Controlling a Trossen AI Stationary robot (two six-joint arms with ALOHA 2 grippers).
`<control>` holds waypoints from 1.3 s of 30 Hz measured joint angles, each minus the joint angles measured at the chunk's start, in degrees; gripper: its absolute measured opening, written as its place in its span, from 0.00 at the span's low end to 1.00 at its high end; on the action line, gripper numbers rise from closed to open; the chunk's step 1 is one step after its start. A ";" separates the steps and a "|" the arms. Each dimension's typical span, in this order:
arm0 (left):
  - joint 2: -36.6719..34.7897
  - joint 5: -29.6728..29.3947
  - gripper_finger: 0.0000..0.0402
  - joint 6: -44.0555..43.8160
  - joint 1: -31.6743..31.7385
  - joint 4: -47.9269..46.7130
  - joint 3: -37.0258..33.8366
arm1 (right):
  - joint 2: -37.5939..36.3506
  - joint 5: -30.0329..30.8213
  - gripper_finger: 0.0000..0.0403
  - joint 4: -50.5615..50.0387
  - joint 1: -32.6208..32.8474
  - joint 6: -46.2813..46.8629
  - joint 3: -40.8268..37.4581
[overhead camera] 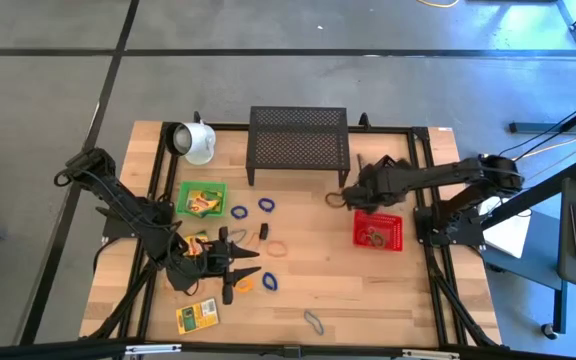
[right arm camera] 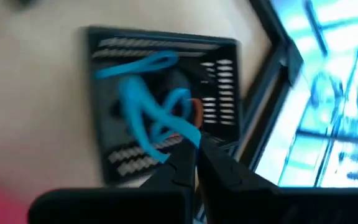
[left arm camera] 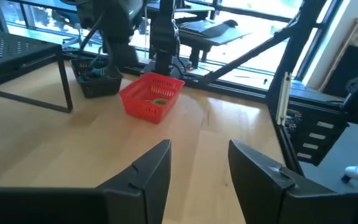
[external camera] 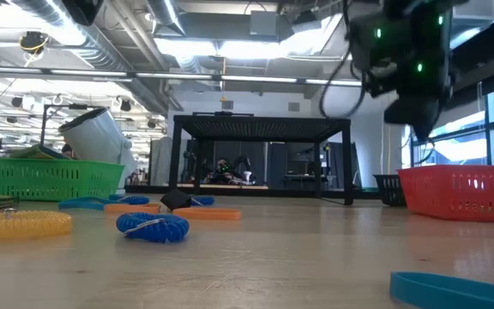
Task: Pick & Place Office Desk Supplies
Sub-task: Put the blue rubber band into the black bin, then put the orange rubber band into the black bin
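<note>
Under the right end effector (right arm camera: 196, 163) a black tray (right arm camera: 225, 74) is seen, with blue bands (right arm camera: 138, 102) and an orange band (right arm camera: 197, 112) lying in it. The two fingers are pressed tight together. One blue band runs right up to the tips, but it cannot be told if it is pinched there.

The left end effector (left arm camera: 199, 149) is partly open, and nothing is held between its fingers. Just ahead of it, a blue loop (overhead camera: 270, 282) and an orange loop (overhead camera: 276, 248) lie flat on the tabletop (overhead camera: 368, 290). A crayon box (overhead camera: 197, 317) is found close beside it, on the near edge. A grey band (overhead camera: 314, 321) lies farther off, past the blue loop.

The bands are judged to be very light, thin and soft. They will likely bend, stretch and spring back when squeezed. One side of a loop should be pinched, with the fingertips pushed down close to the wood, because so thin a thing is easily missed. A loop may also cling to a finger when let go.

The crayon box is judged to be light but stiff, and a little smooth. It is best taken across its two long sides, near the middle, with a soft squeeze so the card is not crushed.
</note>
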 joint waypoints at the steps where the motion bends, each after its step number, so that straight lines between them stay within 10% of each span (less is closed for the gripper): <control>1: 0.00 -0.17 0.38 0.00 0.09 0.02 0.00 | -0.39 0.87 0.03 0.66 -1.61 1.86 -1.32; 12: 0.00 -0.28 0.38 0.11 1.76 -0.22 0.00 | -0.54 0.27 0.07 10.02 -11.70 7.34 -6.85; 29: 0.02 -0.18 0.38 -3.83 2.27 -6.35 0.00 | -0.54 -1.73 0.52 11.95 -13.55 -2.35 -6.85; 39: 0.02 6.86 0.38 -15.03 2.16 -17.25 0.00 | -0.62 -2.59 0.54 13.49 -11.19 -2.98 -6.85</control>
